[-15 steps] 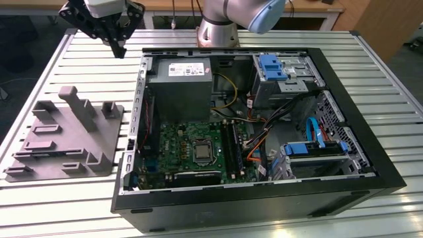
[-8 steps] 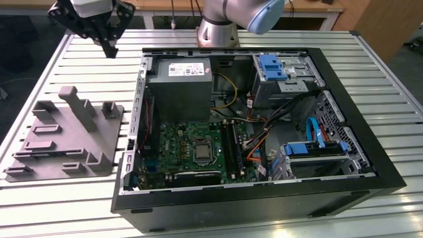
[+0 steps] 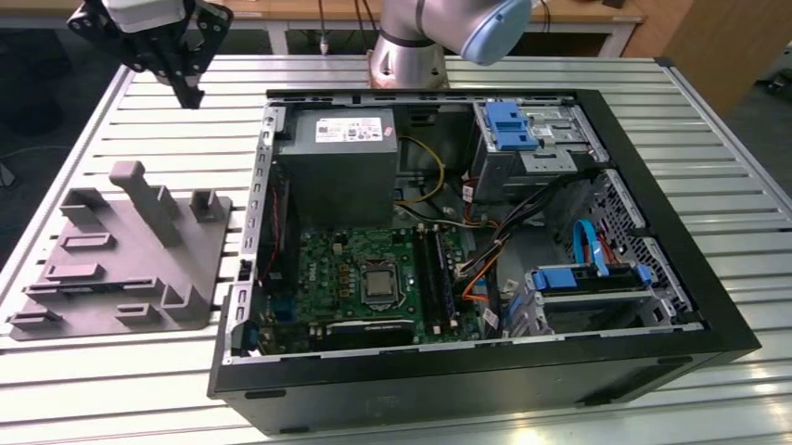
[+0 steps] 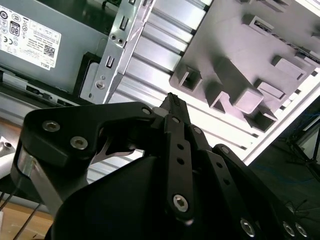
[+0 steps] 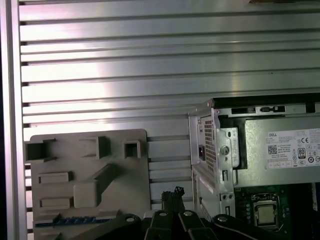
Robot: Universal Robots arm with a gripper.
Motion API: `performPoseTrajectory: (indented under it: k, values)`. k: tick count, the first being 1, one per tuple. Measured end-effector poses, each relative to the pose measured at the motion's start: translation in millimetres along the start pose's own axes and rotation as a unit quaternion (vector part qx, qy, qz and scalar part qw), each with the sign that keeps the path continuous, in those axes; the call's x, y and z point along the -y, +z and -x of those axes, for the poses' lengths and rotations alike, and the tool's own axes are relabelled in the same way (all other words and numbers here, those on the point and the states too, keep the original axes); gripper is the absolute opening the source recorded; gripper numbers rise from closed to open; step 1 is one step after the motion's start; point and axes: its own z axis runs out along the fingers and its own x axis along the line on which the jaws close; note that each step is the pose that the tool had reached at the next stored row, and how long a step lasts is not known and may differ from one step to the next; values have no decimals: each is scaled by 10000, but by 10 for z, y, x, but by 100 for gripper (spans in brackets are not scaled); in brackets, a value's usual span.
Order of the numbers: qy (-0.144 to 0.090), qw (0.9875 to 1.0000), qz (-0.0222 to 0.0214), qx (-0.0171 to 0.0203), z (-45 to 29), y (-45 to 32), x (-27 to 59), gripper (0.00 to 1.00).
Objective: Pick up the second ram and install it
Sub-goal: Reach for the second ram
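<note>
nearest in the exterior view, an open black computer case is seen lying on its side on the slatted metal worktop. inside it, a green circuit board is laid flat, with long dark memory slots just beside the processor socket; whether a stick is seated in them cannot be told.

to the exterior view's left of the case, a grey plastic fixture with upright posts is set on the worktop, near the case but apart from it. in the first wrist view a thin strip with a bluish sheen is seen lying in a long slot of that fixture. it is taken to be the second memory stick, though this cannot be told for sure.

further back in the case, a grey power supply is mounted against the side wall.

beyond the fixture's far end, the pincer is held high above the worktop, well apart from the strip and from the case. in both wrist views its fingertips are pressed together with nothing pinched between them. furthest back, the arm's base is fixed to the worktop behind the case.
</note>
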Motion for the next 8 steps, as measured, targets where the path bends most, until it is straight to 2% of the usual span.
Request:
performPoseTrajectory:
  k: [8]
  values:
    - [0, 10000, 0, 0, -157, -2, 8, 10]
